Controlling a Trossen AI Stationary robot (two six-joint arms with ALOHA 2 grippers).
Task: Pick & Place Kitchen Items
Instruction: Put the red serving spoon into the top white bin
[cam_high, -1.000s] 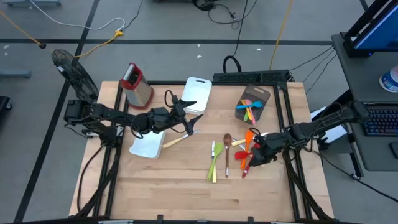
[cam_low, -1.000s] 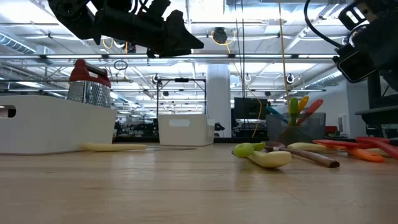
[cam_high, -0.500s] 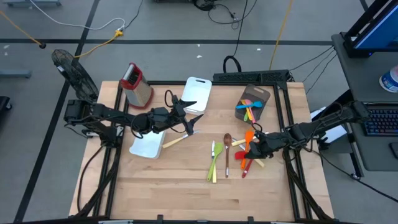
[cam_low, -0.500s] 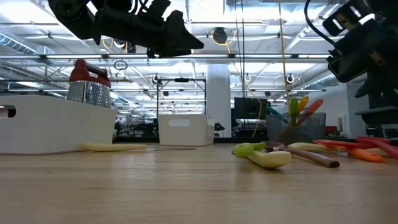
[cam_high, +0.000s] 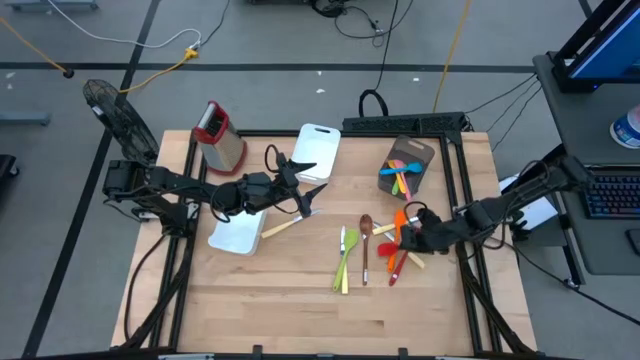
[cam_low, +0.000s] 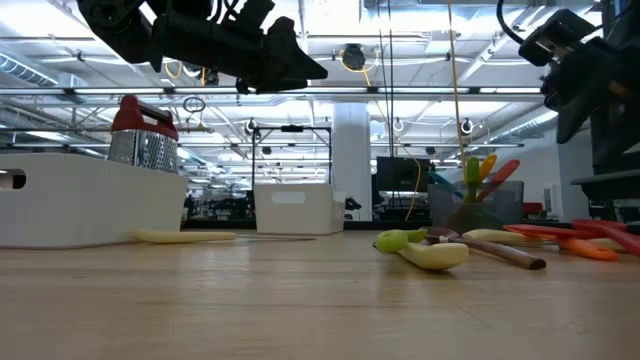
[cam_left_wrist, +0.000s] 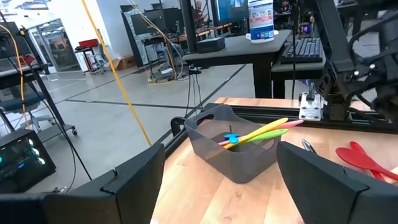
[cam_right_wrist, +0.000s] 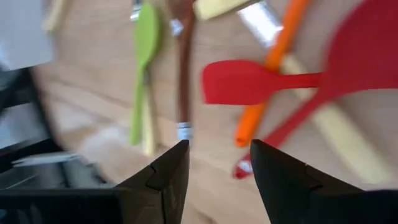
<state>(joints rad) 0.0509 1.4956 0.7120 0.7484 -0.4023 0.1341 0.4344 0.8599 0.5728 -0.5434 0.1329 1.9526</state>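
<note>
Right gripper (cam_high: 408, 236) hovers w/ fingers apart, holding nothing, over red spatula (cam_right_wrist: 249, 81) nr desk's (cam_high: 300, 300) right edge; its long axis runs crosswise, blade toward left edge. Left gripper (cam_high: 300, 185) open, mid-desk.

Two white trays: one (cam_high: 237, 234) near the table's left edge, one (cam_high: 316, 148) at its back edge. One grey bin (cam_high: 417, 155) near the back right corner holds about four coloured utensils (cam_high: 401, 176) (too tangled for a sure count). One grater (cam_high: 219, 137). Roughly nine loose utensils (cam_high: 385, 242) lie mid-table, plus one cream-handled piece (cam_high: 281, 227).
</note>
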